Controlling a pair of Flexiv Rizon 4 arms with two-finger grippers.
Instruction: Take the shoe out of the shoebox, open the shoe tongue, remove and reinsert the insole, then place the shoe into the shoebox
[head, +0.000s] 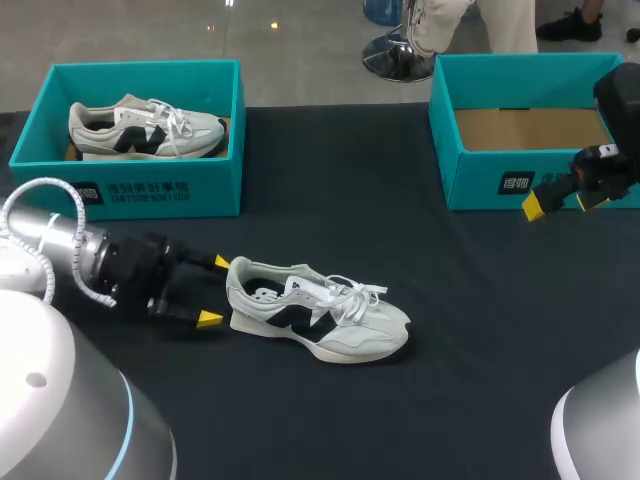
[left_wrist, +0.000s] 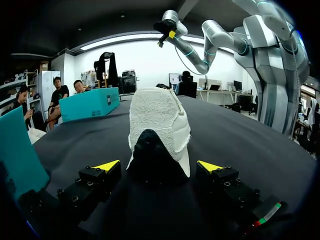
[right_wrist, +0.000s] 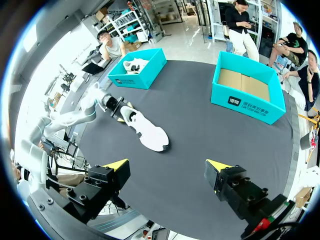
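Observation:
A white sneaker with black side marks (head: 320, 315) lies on its sole on the dark table, heel toward my left arm. My left gripper (head: 211, 291) stands open right at that heel, one yellow tip on each side. In the left wrist view the heel (left_wrist: 159, 125) sits just ahead of the gripper (left_wrist: 157, 167), and neither finger presses on it. My right gripper (head: 562, 203) hangs open and empty, high in front of the empty teal shoebox (head: 500, 185). From the right wrist view the sneaker (right_wrist: 147, 131) lies far below the gripper (right_wrist: 167, 167).
A second teal shoebox (head: 130, 185) at the back left holds another white sneaker (head: 145, 128). The empty box (right_wrist: 247, 100) has a brown cardboard floor. Bare dark cloth lies between the two boxes and in front of the sneaker.

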